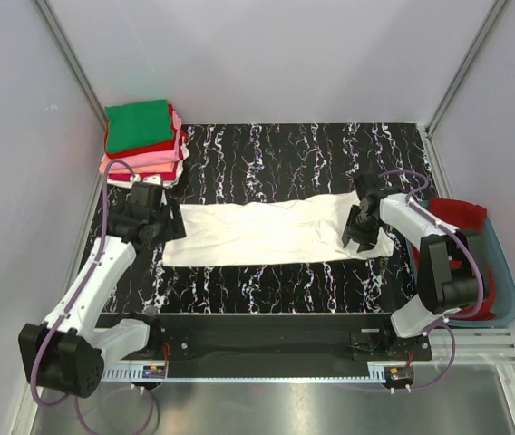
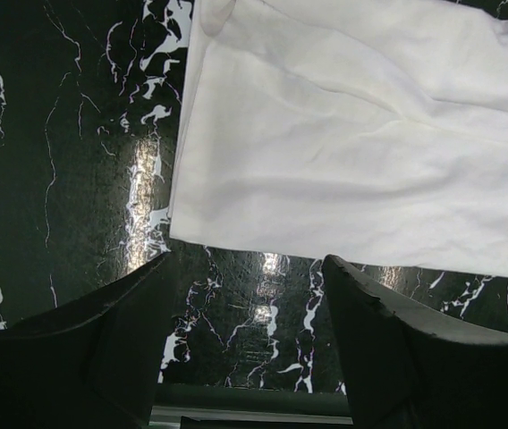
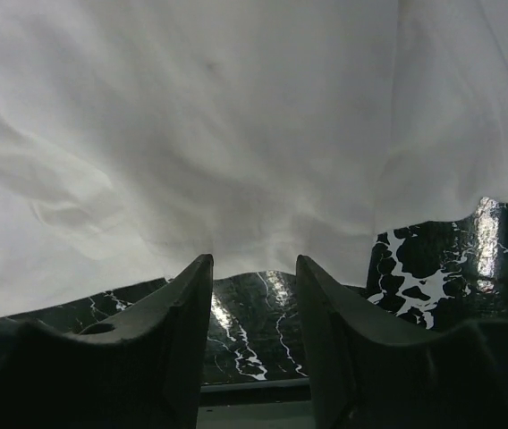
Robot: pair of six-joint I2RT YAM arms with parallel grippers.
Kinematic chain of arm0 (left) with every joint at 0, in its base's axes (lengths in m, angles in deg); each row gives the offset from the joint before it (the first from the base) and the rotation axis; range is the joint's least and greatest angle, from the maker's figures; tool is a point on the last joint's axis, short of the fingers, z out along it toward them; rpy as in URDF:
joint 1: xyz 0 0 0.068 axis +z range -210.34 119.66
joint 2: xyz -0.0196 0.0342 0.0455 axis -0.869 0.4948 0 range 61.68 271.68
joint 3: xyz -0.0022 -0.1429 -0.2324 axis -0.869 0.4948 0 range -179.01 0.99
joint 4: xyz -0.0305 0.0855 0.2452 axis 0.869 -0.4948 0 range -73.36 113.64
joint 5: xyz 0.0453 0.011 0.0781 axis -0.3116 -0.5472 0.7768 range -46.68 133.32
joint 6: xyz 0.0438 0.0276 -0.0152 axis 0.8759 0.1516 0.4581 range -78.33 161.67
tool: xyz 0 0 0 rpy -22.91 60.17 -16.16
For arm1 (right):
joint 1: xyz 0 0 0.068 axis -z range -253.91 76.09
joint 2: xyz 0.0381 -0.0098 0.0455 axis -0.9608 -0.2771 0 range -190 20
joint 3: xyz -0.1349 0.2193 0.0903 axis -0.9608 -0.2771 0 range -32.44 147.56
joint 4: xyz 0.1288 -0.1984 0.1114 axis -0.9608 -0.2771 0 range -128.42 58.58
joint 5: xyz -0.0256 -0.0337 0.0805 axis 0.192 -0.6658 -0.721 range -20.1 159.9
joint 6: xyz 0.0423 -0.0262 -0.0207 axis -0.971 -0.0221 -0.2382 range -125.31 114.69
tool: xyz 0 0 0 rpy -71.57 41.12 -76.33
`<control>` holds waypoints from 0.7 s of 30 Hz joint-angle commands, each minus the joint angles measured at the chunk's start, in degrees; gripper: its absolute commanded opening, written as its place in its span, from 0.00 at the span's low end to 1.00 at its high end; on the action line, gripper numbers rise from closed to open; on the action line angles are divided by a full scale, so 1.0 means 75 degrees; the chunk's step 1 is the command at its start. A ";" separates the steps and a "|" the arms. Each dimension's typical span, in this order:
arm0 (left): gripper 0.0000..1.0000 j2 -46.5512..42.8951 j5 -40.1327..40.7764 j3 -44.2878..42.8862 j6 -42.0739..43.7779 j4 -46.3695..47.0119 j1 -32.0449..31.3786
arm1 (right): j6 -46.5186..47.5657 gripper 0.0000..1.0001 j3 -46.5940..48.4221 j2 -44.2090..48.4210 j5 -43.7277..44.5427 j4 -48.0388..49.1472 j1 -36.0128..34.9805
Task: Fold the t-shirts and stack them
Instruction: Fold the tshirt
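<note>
A white t-shirt (image 1: 267,233) lies folded into a long flat strip across the black marbled table (image 1: 276,159). My left gripper (image 1: 160,222) is open and empty at its left end; in the left wrist view (image 2: 247,264) the shirt's edge (image 2: 361,170) lies just beyond the fingertips. My right gripper (image 1: 360,234) is part shut over the shirt's right end; in the right wrist view (image 3: 254,261) its fingertips touch the cloth's edge (image 3: 236,152) without holding it. A stack of folded t-shirts (image 1: 144,139), green on top over red and pink, sits at the far left corner.
A blue tub (image 1: 480,272) holding a red garment (image 1: 461,216) stands off the table's right edge, beside the right arm. White walls close in the table on three sides.
</note>
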 commanded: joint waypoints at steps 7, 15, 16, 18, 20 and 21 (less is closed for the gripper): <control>0.69 0.2678 -0.0277 -0.0834 -0.0394 0.0781 -0.0326 | -0.0267 0.50 0.1116 0.0638 -0.0712 0.0371 -0.0059; 0.67 0.5470 -0.0290 -0.1912 -0.0664 0.0642 -0.0690 | -0.0080 0.56 0.2427 -0.2021 -0.1157 0.0102 -0.0047; 0.67 0.5797 -0.0162 -0.2087 -0.0676 0.0443 -0.0713 | -0.0103 0.56 0.2581 -0.2255 -0.1193 -0.0003 -0.0047; 0.67 0.6011 -0.0149 -0.2171 -0.0664 0.0266 -0.0748 | -0.0033 0.56 0.3166 -0.2888 -0.1286 -0.0166 -0.0047; 0.66 0.6082 -0.0044 -0.2124 -0.0641 0.0102 -0.0807 | 0.0072 0.57 0.3960 -0.3556 -0.1357 -0.0342 -0.0047; 0.66 0.6047 -0.0008 -0.2066 -0.0652 0.0067 -0.0830 | 0.0108 0.57 0.4302 -0.3779 -0.1357 -0.0529 -0.0059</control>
